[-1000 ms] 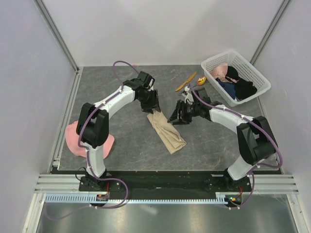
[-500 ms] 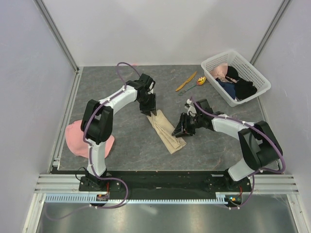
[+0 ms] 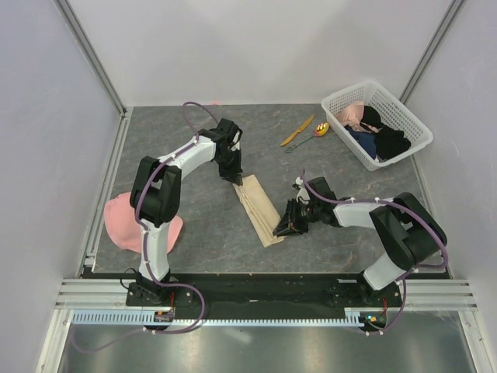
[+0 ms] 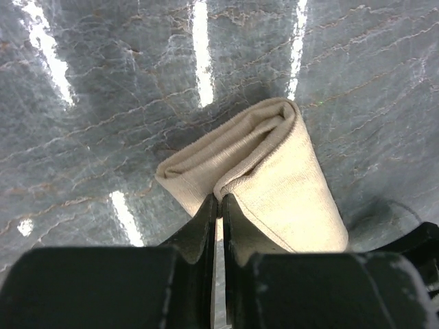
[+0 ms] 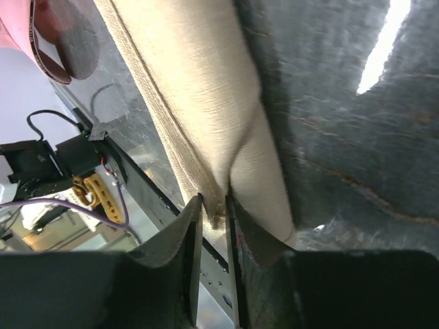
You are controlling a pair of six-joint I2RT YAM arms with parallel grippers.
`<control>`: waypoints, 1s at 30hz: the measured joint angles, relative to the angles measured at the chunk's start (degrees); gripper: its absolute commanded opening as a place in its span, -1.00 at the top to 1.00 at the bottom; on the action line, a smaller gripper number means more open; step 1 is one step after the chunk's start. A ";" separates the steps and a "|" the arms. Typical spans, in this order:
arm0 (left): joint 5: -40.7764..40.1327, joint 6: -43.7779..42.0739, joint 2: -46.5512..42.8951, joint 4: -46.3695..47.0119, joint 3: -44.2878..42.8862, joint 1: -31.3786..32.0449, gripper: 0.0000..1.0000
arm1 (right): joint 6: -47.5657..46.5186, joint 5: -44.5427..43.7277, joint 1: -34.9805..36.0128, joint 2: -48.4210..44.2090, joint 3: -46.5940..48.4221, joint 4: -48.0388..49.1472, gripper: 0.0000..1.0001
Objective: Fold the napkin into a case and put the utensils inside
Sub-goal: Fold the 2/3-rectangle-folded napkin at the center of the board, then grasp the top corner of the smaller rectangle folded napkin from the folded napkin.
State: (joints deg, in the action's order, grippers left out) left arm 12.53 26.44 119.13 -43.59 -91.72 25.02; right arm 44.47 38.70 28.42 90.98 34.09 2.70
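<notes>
— Napkin (image 3: 258, 208)?
— Folded into a long strip, flat on the tabletop (image 3: 202, 225), mid-table.
— Jaws?
— Left jaws clamped on its far end, right jaws pinching its near corner.
— Utensils?
— Orange knife (image 3: 298, 130) and spoon (image 3: 314, 133) far back, near the white basket (image 3: 349, 90).

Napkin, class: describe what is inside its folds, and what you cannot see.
Only beige layers of the napkin show. The knife and spoon lie apart, near the basket. The fold's interior is covered.

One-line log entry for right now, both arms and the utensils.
stage: folding | napkin: narrow folded strip | left gripper: pinching far end | right gripper: pinching near end | utensils: outside napkin, untouched
</notes>
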 measured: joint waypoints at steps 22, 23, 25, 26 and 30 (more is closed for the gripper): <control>9.25 -0.07 -0.09 4.94 2.19 -2.75 0.86 | -17.86 -11.21 0.02 2.25 30.53 -24.63 -0.05; 10.05 0.63 -0.37 4.98 2.54 -3.02 0.83 | -18.47 -11.78 0.20 5.51 34.71 -24.41 -0.04; 10.80 1.92 -0.98 4.96 3.21 -3.67 0.80 | -19.15 -12.59 0.46 9.99 39.54 -24.09 0.02; 11.02 2.38 -1.20 4.94 3.45 -3.96 0.74 | -19.32 -12.92 0.68 12.33 41.83 -23.96 0.06; 12.22 4.20 -1.60 4.98 3.65 -4.72 0.37 | -19.89 -13.88 2.25 20.68 49.20 -24.17 0.10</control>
State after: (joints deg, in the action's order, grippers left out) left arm 24.75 30.63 117.54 -38.61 -88.07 20.29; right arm 24.58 24.82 30.68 111.66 83.29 -21.47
